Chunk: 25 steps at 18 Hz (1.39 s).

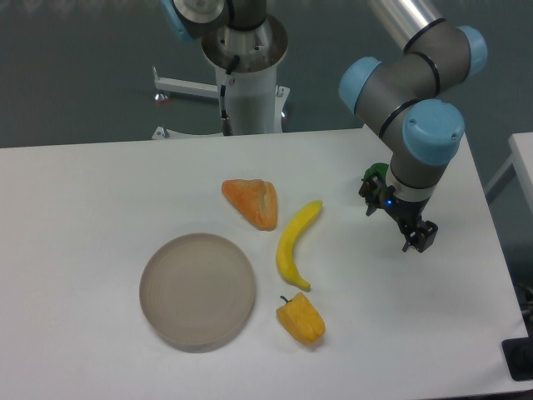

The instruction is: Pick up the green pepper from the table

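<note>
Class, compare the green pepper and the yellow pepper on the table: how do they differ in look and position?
The green pepper is dark green and mostly hidden behind the arm; the yellow pepper is yellow-orange and in full view. The green pepper lies far right beside the end effector; the yellow pepper lies near the front, beside the plate. Both rest on the white table.

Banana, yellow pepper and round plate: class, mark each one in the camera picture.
banana [296, 244]: fixed camera view, middle of its curved body.
yellow pepper [303, 319]: fixed camera view, centre of its flesh.
plate [155, 271]: fixed camera view, its left rim.
</note>
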Available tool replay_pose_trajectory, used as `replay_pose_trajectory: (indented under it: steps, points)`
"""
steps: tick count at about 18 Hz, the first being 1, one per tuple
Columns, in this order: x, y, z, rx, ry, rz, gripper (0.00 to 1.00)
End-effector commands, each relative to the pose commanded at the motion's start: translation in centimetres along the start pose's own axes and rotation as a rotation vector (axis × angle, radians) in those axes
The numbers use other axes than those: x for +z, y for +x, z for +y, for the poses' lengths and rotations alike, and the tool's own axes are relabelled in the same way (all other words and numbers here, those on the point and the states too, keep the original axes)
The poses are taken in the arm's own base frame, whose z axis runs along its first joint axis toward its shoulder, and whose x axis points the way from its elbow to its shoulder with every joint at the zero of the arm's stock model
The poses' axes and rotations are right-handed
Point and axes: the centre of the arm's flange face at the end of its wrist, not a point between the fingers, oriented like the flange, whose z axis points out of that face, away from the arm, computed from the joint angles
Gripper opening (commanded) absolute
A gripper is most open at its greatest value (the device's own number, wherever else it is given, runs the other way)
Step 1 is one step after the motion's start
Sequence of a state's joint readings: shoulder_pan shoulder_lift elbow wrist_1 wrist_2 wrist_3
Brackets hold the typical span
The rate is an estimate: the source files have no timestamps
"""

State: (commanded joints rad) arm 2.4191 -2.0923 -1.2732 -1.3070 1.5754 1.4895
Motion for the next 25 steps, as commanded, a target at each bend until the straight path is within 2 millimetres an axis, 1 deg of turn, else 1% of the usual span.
replay_pose_trajectory:
  steps: [5, 7, 8, 9, 10, 11, 13, 16, 17, 18, 20, 21, 22, 23, 24, 25]
  points:
    - [-0.4, 0.1, 0.2, -0.002, 0.001, -0.001, 1.0]
    - [-0.4, 0.2, 1.1, 0.002, 0.01, 0.007, 1.0]
    - [-0.5, 0.6, 1.9, -0.006, 0.012, 0.011, 1.0]
    - [-0.5, 0.9, 2.2, 0.009, 0.012, 0.013, 1.0]
    - [-0.1, 1.3, 3.0, 0.053, 0.01, 0.025, 1.0]
    - [-0.5, 1.6, 4.1, 0.084, 0.012, 0.021, 1.0]
    - [0.0, 2.6, 6.8, 0.15, 0.015, 0.043, 1.0]
    - [-0.2, 4.3, 9.7, 0.231, 0.018, 0.055, 1.0]
    - [0.1, 4.7, 10.0, 0.25, 0.019, 0.064, 1.0]
    - [0.6, 5.0, 9.9, 0.256, 0.02, 0.067, 1.0]
    - [1.5, 5.3, 9.7, 0.268, 0.022, 0.082, 1.0]
    - [2.0, 5.5, 9.9, 0.292, 0.026, 0.091, 1.0]
    - [2.6, 5.8, 10.4, 0.344, 0.027, 0.105, 1.0]
    - [3.2, 6.1, 11.5, 0.396, 0.035, 0.117, 1.0]
    - [3.5, 6.5, 12.4, 0.436, 0.044, 0.124, 1.0]
    - [3.8, 6.8, 12.9, 0.462, 0.048, 0.129, 1.0]
